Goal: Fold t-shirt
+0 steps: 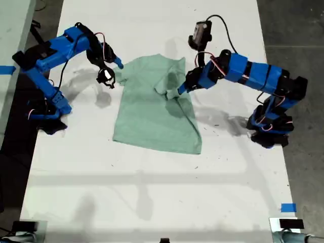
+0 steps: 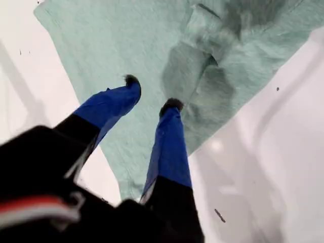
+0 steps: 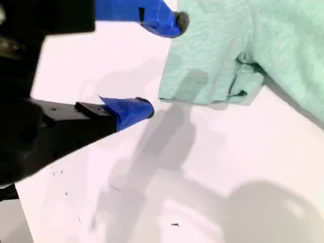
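The pale mint-green t-shirt lies flat on the white table, collar toward the far side. Its sleeve on the exterior view's right is folded in over the chest. My first gripper is on the arm at the exterior view's right. It hovers partly open just over that folded part, with nothing between its fingers. My second gripper is on the arm at the exterior view's left. It stands open beside the other sleeve, with the sleeve's edge near its fingertips.
Both arm bases stand on the table, at the exterior view's left edge and right edge. A blue tape mark sits near the front right corner in the exterior view. Grey floor lies beyond the table's right edge there.
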Controlling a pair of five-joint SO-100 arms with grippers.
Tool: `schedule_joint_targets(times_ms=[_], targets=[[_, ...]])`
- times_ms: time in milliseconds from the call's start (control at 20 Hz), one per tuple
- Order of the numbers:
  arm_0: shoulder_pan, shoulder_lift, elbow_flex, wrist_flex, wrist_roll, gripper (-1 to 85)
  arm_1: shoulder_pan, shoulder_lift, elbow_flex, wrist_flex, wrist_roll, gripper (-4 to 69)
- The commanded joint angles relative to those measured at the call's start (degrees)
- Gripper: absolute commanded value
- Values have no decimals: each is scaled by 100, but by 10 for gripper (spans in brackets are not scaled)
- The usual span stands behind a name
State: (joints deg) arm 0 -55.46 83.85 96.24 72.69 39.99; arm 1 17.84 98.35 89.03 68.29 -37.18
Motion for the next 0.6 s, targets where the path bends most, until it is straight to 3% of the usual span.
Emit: schedule_joint_targets(times_ms=[0, 450, 550], targets=[[-185, -308, -483, -105, 18, 263, -114, 571, 26, -193, 79, 128], [-457, -1652, -1222, -105, -44, 248, -176, 1055, 422, -220, 149, 128], [-501, -2021, -1459, -62, -44, 179, -176, 1151, 510, -246, 158, 128]])
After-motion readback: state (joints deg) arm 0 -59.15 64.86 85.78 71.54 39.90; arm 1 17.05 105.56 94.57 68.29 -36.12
